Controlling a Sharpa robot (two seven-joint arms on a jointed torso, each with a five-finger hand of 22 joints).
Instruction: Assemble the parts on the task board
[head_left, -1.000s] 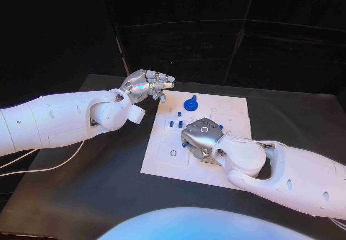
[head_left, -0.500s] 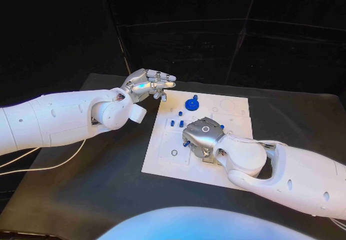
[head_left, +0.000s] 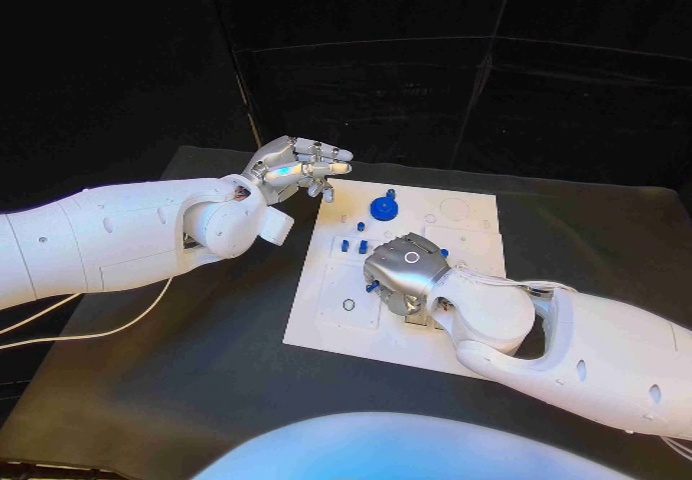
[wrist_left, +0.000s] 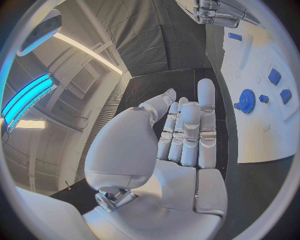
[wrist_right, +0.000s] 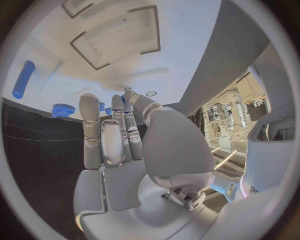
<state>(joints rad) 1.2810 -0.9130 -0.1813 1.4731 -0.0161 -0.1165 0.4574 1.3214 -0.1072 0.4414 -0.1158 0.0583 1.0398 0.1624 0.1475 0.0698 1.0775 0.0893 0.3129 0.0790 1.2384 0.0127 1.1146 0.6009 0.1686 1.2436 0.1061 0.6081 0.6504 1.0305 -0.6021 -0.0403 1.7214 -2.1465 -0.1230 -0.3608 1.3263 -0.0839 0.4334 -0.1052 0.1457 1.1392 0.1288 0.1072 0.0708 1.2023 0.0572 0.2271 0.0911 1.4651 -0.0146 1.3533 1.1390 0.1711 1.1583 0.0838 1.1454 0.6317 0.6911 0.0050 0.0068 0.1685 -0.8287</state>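
1. The left hand (head_left: 299, 165) hovers off the far-left corner of the task board (head_left: 325, 325), fingers loosely apart, holding nothing.
2. The right hand (head_left: 404, 272) lies low over the board's middle, fingers curled; whether it grips anything I cannot tell.
3. A blue gear (head_left: 382, 209) stands near the board's far edge, small blue parts (head_left: 353, 246) just nearer.

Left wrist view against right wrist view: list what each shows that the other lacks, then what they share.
Left wrist view alone: the left hand, empty, fingers nearly straight, off the board's edge over the black table. Right wrist view alone: the right hand's own palm, fingers toward the board, a long blue peg and rectangular recesses. Both share the white task board, the blue gear and small blue parts.
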